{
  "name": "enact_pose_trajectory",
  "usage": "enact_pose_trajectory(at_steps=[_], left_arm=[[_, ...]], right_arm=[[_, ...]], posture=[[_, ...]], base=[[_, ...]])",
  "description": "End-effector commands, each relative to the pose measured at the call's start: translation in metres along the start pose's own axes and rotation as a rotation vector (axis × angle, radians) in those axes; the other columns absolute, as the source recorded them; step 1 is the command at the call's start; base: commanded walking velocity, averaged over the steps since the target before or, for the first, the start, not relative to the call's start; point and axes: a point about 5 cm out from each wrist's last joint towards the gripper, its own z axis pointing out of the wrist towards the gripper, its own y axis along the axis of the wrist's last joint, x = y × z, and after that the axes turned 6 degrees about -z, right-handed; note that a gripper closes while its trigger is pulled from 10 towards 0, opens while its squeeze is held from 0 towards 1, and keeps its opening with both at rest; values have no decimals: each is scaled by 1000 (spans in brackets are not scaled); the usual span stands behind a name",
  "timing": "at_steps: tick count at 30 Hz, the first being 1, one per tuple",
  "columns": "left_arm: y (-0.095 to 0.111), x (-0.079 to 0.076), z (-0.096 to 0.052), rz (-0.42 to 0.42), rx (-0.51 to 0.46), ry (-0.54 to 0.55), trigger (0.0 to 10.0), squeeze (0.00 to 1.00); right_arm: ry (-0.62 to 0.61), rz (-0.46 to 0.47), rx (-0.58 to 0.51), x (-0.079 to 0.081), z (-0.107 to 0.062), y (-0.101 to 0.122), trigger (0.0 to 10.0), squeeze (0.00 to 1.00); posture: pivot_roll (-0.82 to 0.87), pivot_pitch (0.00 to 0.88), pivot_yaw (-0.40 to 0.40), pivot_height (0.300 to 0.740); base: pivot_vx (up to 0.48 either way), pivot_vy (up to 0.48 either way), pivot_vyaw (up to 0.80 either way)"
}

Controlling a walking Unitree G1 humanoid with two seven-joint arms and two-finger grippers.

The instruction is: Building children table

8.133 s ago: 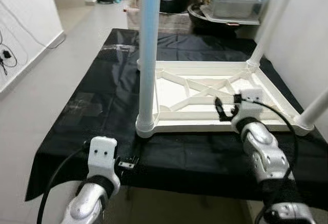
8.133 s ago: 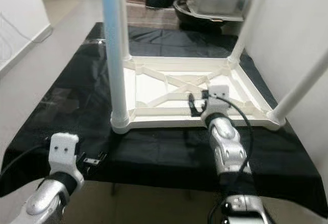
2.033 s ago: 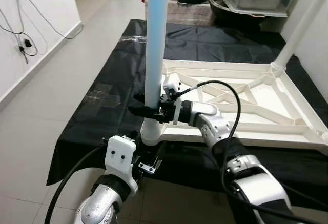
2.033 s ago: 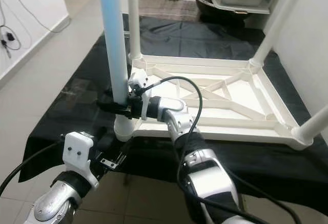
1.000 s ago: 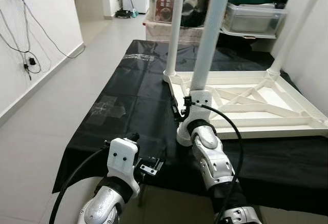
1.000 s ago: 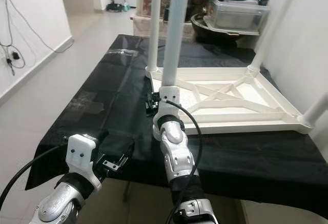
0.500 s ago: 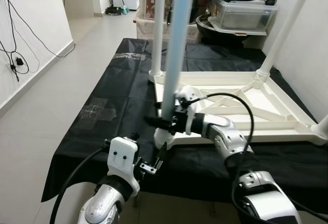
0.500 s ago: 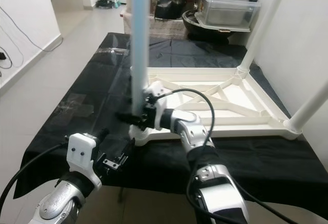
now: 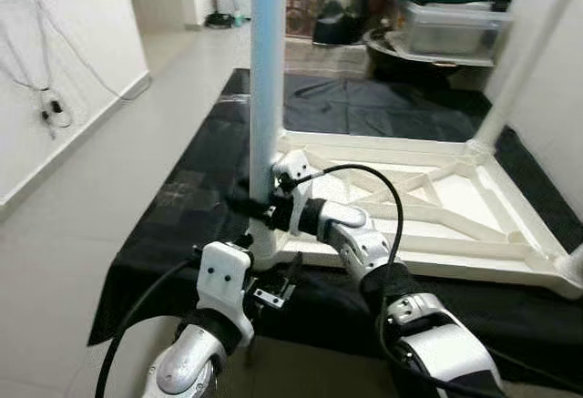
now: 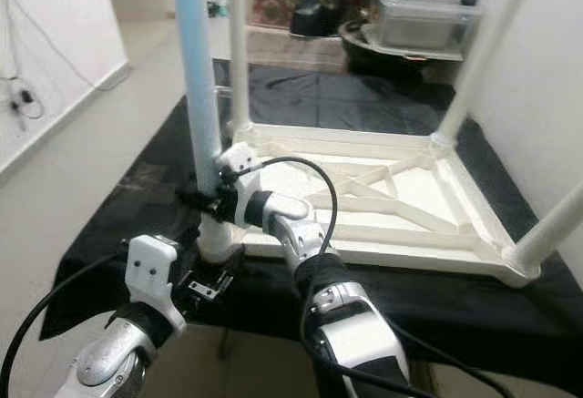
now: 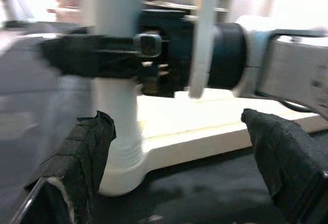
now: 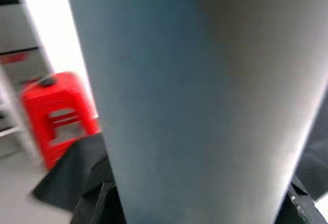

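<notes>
Camera shifted; black-draped table point(image 9: 191, 198); grey tiled floor point(image 9: 109, 161).

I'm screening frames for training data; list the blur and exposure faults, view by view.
Eye views: mild motion softness, background shelves smeared. Left wrist view: leg and right end effector blurred, overexposed wall behind. Right wrist view: leg too close to focus, background blown out white.

Upturned table point(image 9: 428, 207) on cloth point(image 9: 191, 188); bins point(image 9: 446, 20) apparently behind.
</notes>
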Motion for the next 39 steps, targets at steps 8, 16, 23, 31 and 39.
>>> enact_pose_trajectory(at_steps=[8,16,23,31,39], left_arm=[[-4,1,0,0,3,-1,10000,0],[-4,1,1,1,3,1,10000,0],[-5,1,0,1,4,2,10000,0],[-6,2,0,-2,6,1,10000,0],[-5,-2,1,-9,4,-10,10000,0]], right_arm=[[-963,44,139,-30,-58,-22,0,0],[-1030,129,119,3,-42,-22,392,0],[-836,90,43,16,-31,-16,10000,1000],[-323,105,-18,-5,-31,-12,10000,0],[452,79,44,3,-28,6,10000,0]], posture=[[119,5,-73,740],[117,6,-76,740],[115,10,-75,740],[116,4,-71,740],[134,0,-78,740]], base=[[0,0,0],[0,0,0],[0,0,0],[0,0,0],[0,0,0]])
